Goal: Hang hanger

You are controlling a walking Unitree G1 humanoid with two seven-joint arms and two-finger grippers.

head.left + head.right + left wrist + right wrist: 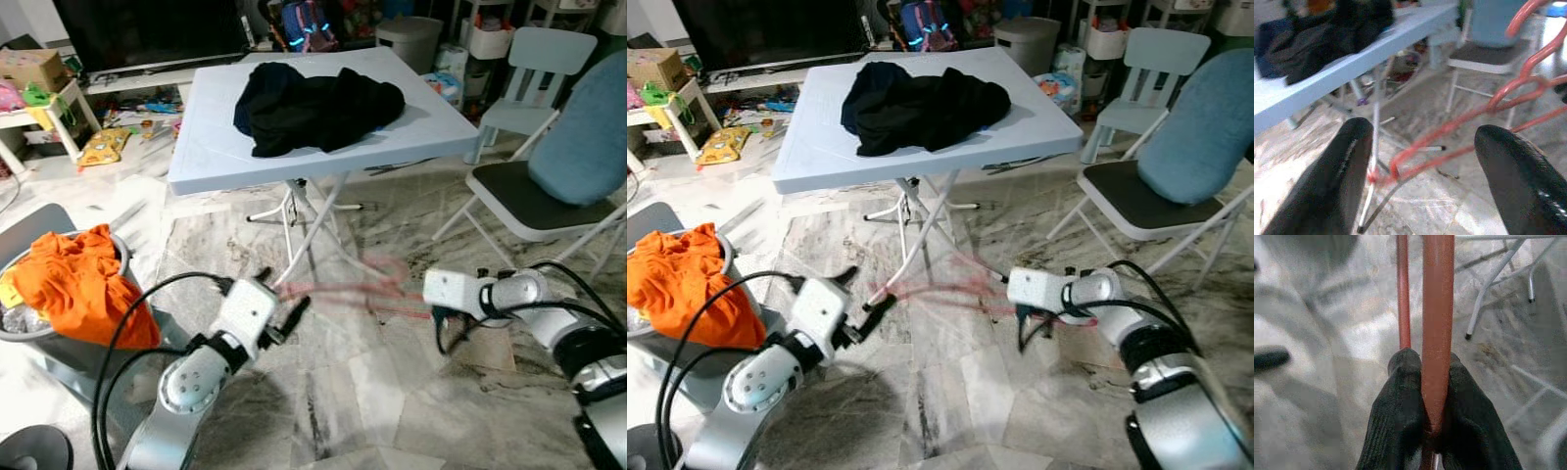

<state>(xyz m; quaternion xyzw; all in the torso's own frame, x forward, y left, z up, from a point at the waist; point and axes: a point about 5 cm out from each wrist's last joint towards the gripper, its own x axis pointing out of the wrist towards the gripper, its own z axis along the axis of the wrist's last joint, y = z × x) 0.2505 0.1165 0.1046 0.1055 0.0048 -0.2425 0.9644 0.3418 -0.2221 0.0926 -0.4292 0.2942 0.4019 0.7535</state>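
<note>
Two right fingers (1400, 416) pinch red hanger (338, 289); left fingers (1347, 176) wide, beside table (206, 157).

Smooth, perhaps plastic red hanger (1437, 308); marble floor (392, 411).

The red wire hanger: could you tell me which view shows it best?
The left wrist view: the red wire hanger is sharp there. The right wrist view shows one bar pinched by the right gripper; both eye views blur it.
</note>
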